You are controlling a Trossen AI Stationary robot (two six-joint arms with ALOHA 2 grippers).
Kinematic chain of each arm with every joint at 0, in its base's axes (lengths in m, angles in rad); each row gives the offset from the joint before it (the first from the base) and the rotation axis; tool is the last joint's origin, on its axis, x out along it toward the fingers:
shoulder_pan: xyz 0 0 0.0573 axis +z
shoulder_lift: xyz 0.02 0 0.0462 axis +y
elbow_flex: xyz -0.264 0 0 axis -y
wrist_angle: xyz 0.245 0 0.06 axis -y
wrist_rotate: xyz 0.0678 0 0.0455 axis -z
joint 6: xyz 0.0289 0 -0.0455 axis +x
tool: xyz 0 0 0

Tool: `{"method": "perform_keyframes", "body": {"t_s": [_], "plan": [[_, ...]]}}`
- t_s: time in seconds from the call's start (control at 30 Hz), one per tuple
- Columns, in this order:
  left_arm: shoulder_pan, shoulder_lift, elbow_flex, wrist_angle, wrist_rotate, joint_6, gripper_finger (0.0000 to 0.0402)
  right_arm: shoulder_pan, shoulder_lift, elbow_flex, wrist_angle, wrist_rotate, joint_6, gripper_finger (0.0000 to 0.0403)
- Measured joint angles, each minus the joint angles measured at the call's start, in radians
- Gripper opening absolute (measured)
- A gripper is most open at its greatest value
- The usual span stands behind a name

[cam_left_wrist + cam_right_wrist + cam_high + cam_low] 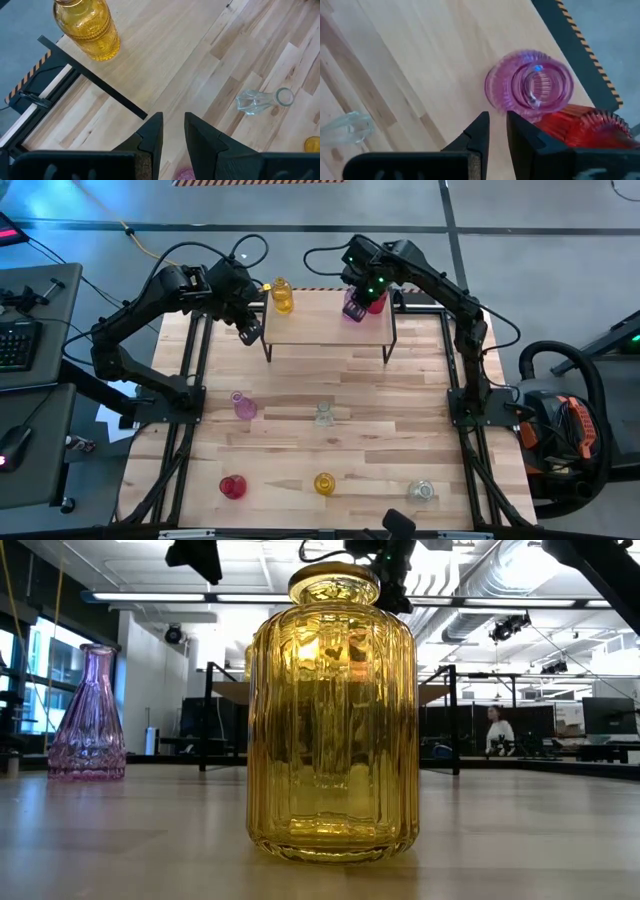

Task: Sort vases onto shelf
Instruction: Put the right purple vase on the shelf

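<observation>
The shelf (330,332) stands at the table's far middle. On it are a yellow vase (283,295) at its far left corner and, side by side at its far right, a pink vase (352,308) and a red vase (377,302). My left gripper (250,332) hovers slightly open off the shelf's left edge and holds nothing; its wrist view shows the yellow vase (87,27) beyond its fingers (152,135). My right gripper (357,292) hangs slightly open just above the pink vase (530,87) and red vase (580,130), with a gap between them.
Several vases stand on the tabletop: pink (243,405) and clear (323,413) mid-table, red (232,486), yellow (324,483) and clear (422,491) along the near edge. The low view is filled by the near yellow vase (333,720). A person (495,728) is far behind.
</observation>
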Motion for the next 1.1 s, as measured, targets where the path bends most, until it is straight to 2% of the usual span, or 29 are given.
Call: {"method": "perform_keyframes", "body": {"t_s": [0.17,0.63,0.83,1.1], "plan": [[0.000,0.000,0.000,0.000,0.000,0.000,0.0071,-0.007,0.000,0.000,0.029,0.049,-0.017,0.0046],[0.000,0.000,0.000,0.000,0.000,-0.001,0.0071,-0.026,0.000,0.000,0.009,0.050,0.002,0.0046],[0.000,0.000,0.000,0.000,0.000,-0.002,0.0071,-0.029,0.000,0.000,0.012,0.120,0.002,0.0046],[0.000,0.000,0.000,0.000,0.000,-0.002,0.0071,-0.039,0.000,0.000,0.066,0.120,0.002,0.0046]]}}
